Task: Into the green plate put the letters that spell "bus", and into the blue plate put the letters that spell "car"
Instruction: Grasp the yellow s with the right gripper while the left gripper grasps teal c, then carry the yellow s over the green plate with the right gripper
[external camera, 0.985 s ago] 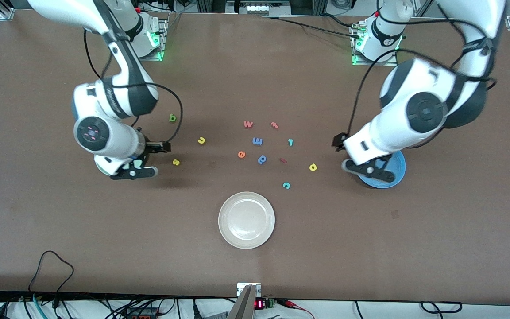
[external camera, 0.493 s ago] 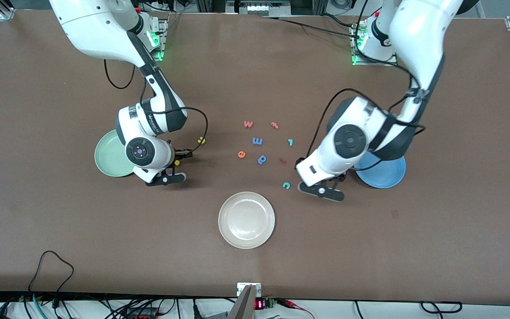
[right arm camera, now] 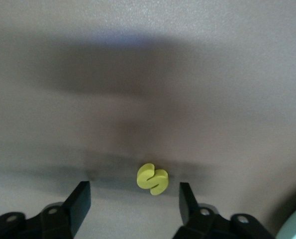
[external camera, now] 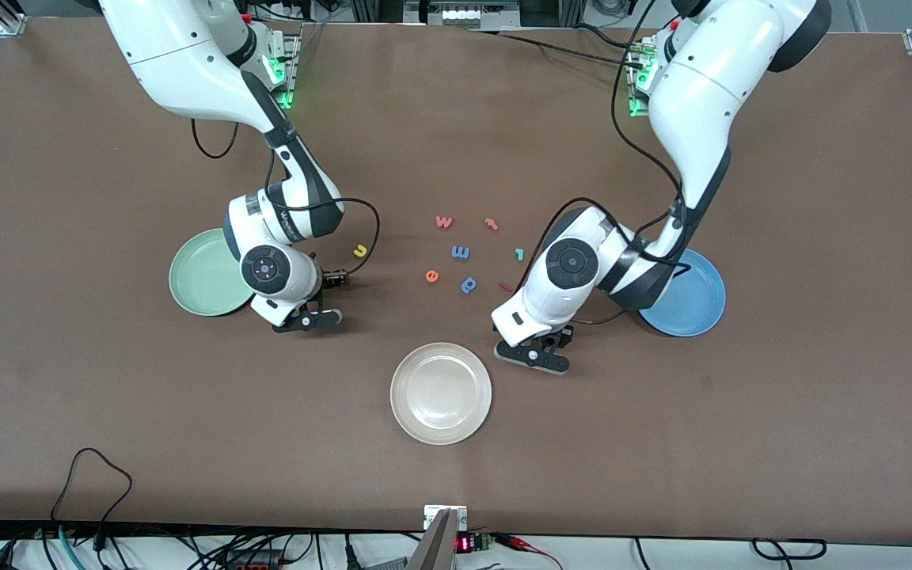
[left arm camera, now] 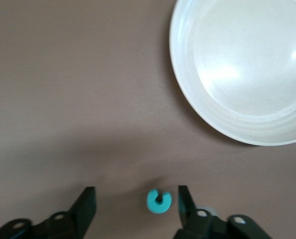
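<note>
Letters for "bus" and "car" lie scattered on the brown table (external camera: 68, 396). Only the toy letters themselves can be read. The yellow "s" (right arm camera: 151, 179) lies flat between the open fingers of the right gripper (right arm camera: 133, 201), touching neither, just beside the green plate (external camera: 201, 273), whose rim shows at a corner of the right wrist view. The yellow "u" (external camera: 359, 251) lies near that arm's wrist, farther from the front camera. The teal "c" (left arm camera: 159, 201) lies between the spread fingers of the left gripper (left arm camera: 137, 206), nearer one finger, not gripped; a cream-white plate (left arm camera: 247, 74) sits close by, nearer the front camera. The thin teal "r" (external camera: 518, 254) lies beside the left arm's wrist, and the blue plate (external camera: 693, 305) is partly covered by that arm.

In the middle lie a pink "w" (external camera: 444, 222), a red "t" (external camera: 492, 224), a blue "m" (external camera: 461, 252), an orange "e" (external camera: 431, 275) and a blue "p" (external camera: 469, 284). The arms hide the "b" and the "a".
</note>
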Motion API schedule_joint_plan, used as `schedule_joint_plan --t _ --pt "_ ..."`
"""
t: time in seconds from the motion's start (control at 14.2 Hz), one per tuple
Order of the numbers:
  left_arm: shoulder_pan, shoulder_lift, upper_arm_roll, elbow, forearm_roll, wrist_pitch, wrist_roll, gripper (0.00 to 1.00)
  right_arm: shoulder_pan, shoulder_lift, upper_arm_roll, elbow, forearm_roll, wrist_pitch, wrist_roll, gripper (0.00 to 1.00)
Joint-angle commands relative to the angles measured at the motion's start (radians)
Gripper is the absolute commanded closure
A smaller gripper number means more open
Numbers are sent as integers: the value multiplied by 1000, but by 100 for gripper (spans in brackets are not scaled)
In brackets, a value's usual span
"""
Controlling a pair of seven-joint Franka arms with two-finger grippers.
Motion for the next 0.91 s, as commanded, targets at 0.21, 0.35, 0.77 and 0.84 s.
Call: schedule_joint_plan --t 0.21,0.35,0.77,0.84 --pt "-50 31 23 22 90 20 -47 32 -1 -2 -7 -11 3 24 -3 39" --pt "-57 34 22 19 90 20 -47 32 -1 5 -7 -11 3 29 -3 39" --pt "-57 60 22 -34 93 127 -33 32 -4 13 -7 -12 3 38 -3 44" --pt "-44 59 22 -48 93 158 -29 32 -4 13 -8 -12 4 36 -3 50"
